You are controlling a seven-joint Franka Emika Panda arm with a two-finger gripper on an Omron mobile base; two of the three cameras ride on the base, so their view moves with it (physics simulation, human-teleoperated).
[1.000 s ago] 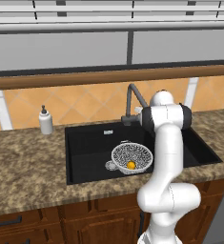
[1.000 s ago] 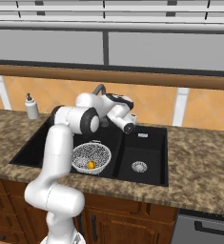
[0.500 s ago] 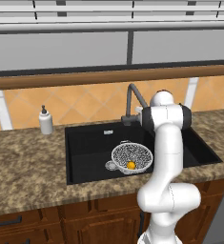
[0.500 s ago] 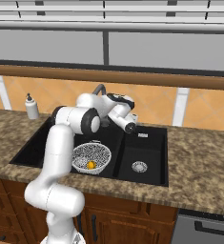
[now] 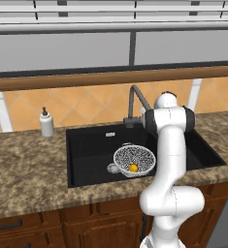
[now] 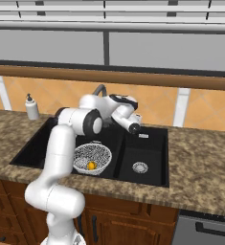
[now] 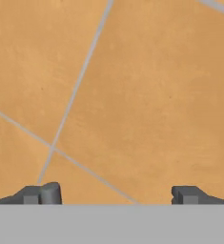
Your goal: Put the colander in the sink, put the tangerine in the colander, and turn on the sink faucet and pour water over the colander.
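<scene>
The speckled mesh colander (image 5: 134,159) (image 6: 92,157) sits in the wide basin of the black sink (image 5: 86,155) (image 6: 37,152). The orange tangerine (image 5: 133,167) (image 6: 91,165) lies inside it. The dark faucet (image 5: 133,103) (image 6: 100,89) rises at the sink's back edge, and my arm covers its spout end. My wrist (image 6: 128,119) hangs beside the faucet, above the divider between the basins. In the hand view my gripper (image 7: 116,193) is open with nothing between its fingertips (image 7: 50,191), facing the orange tiled wall close up.
A white soap bottle (image 5: 46,122) (image 6: 31,107) stands on the granite counter (image 5: 23,169) left of the sink. The smaller basin holds a round silver drain (image 6: 140,167). A wooden ledge (image 5: 62,81) runs along the wall above the tiles.
</scene>
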